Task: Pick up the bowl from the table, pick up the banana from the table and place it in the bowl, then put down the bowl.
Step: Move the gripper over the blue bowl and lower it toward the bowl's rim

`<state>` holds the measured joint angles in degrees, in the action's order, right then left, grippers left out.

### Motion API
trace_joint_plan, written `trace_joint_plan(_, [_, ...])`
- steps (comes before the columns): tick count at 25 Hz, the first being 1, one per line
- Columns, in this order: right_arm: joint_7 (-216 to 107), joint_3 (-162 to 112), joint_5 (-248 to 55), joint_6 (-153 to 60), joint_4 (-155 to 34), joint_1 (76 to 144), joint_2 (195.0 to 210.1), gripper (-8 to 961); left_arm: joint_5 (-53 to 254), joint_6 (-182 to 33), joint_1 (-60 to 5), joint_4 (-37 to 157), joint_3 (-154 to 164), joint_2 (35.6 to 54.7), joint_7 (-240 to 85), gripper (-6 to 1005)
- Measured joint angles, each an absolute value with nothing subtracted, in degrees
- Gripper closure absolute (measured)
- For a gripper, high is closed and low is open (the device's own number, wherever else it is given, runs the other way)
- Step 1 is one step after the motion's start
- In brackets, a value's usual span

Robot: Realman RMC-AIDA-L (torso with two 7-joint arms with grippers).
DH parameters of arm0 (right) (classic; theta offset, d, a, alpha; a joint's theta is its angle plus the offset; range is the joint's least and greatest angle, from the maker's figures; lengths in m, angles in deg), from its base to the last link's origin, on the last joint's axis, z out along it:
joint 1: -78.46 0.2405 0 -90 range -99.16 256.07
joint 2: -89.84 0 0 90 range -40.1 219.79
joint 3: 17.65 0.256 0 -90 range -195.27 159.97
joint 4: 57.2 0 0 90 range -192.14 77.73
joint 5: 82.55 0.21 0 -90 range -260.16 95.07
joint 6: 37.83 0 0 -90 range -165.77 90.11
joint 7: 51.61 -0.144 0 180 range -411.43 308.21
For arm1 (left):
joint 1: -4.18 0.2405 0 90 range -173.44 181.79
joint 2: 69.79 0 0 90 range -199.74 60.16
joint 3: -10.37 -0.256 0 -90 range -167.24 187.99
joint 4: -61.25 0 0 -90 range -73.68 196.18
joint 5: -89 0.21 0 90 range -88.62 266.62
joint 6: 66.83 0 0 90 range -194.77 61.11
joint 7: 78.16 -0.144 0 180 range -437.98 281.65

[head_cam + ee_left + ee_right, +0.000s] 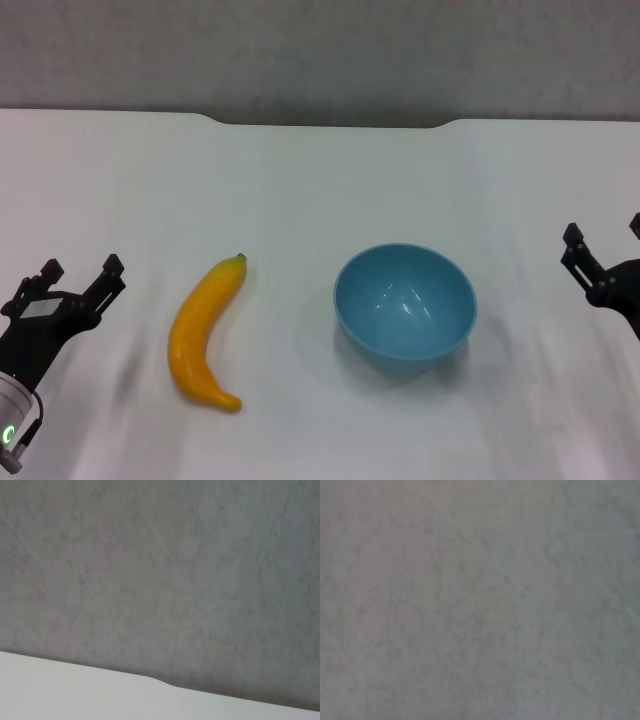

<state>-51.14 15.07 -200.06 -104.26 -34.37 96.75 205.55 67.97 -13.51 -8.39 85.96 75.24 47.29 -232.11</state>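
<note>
A light-blue bowl (405, 308) stands upright on the white table (320, 180), right of centre. A yellow banana (205, 331) lies on the table to the left of the bowl, its stem tip pointing away from me. My left gripper (82, 273) is at the left edge, open and empty, well left of the banana. My right gripper (605, 235) is at the right edge, open and empty, right of the bowl. Both wrist views show neither the bowl nor the banana.
The table's far edge has a shallow notch (335, 123), with a grey wall (320, 50) behind. The left wrist view shows the grey wall (160, 570) and a strip of table (75, 695); the right wrist view shows only grey wall (480, 600).
</note>
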Motion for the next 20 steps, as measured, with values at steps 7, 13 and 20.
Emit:
trace_joint_plan(7, [-51.89, 14.52, -199.33, -104.23, -34.46, 97.00, 205.49, 103, 67.49, -12.67, -8.33, 85.76, 75.16, 47.43, -233.63, 109])
trace_joint_plan(13, [-51.85, 14.07, -199.63, -103.39, -34.78, 97.40, 205.49, 103, 66.29, -12.20, -8.27, 85.36, 74.61, 47.45, -232.38, 109])
trace_joint_plan(20, [-51.10, 13.00, -202.61, -96.64, -29.08, 98.39, 204.51, 104, 71.81, -14.79, -7.93, 86.51, 74.96, 46.23, -226.29, 109])
